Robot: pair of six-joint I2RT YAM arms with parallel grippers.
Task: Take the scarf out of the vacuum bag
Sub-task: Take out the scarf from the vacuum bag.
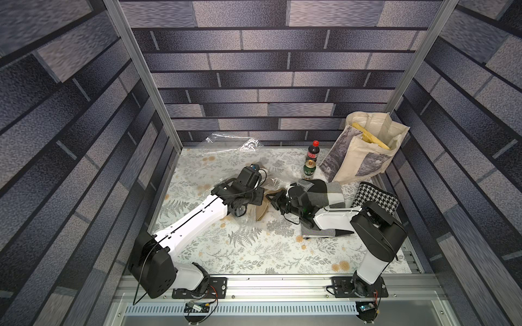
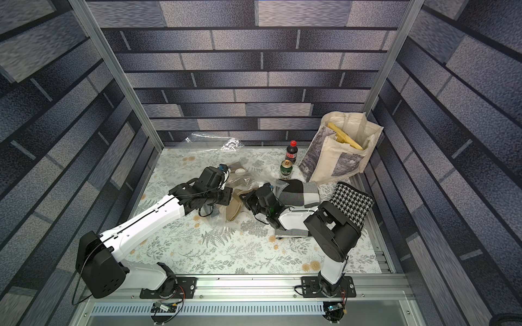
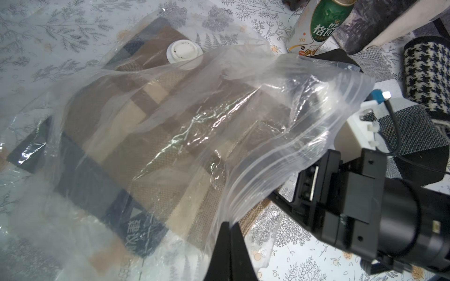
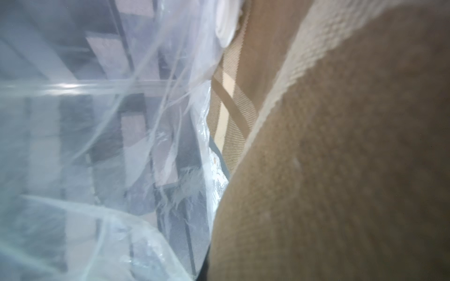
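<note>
Mid-frame in both top views, the vacuum bag (image 1: 248, 223) lies on the tabletop (image 1: 254, 254), left fingers (image 3: 221, 248) clamped on its mouth edge, right fingers (image 1: 274, 199) pinched on the tan scarf (image 4: 341, 170) inside it.

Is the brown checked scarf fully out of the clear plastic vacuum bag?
No, the left wrist view shows the brown checked scarf lying inside the clear plastic vacuum bag.

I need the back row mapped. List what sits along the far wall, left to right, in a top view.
loose clear plastic → red-capped dark bottle → cream tote bag. The green can overlaps the bottle, so it is left out.
</note>
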